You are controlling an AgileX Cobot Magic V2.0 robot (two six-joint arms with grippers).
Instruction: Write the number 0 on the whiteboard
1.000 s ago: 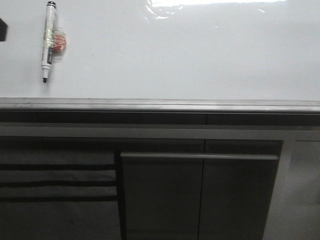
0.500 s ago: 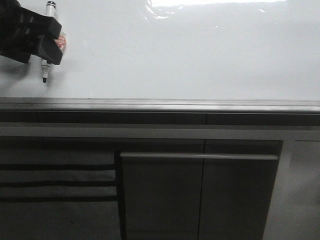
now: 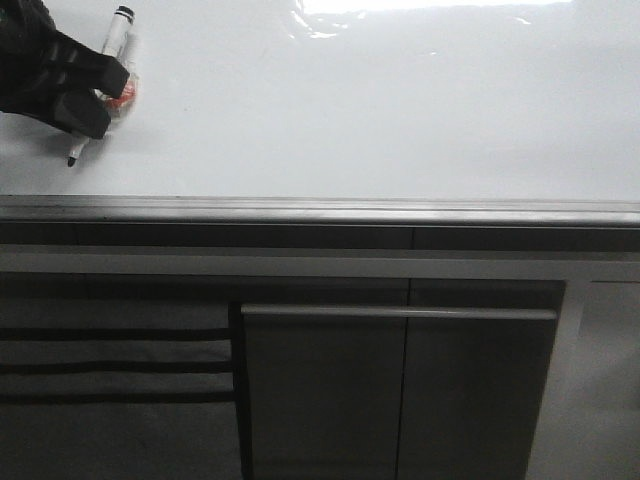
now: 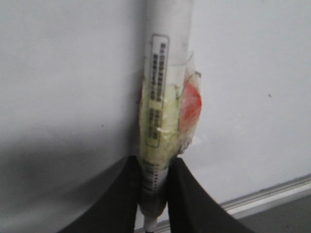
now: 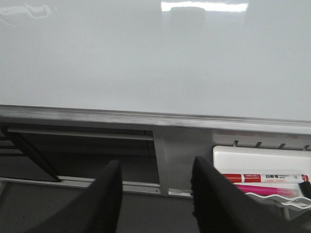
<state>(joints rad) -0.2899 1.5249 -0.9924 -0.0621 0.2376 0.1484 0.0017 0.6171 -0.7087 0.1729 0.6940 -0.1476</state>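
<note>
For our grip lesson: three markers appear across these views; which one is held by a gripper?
The white marker on the whiteboard, clamped by the left gripper; the red and pink ones lie in a tray.

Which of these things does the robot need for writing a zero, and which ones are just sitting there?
Needed for the job:
- whiteboard, nothing written on it yet
- black-tipped marker, gripped by the left end effector

Just lying about:
- red marker and pink marker in the white tray
- dark cabinet fronts
- right end effector, open, holding nothing
</note>
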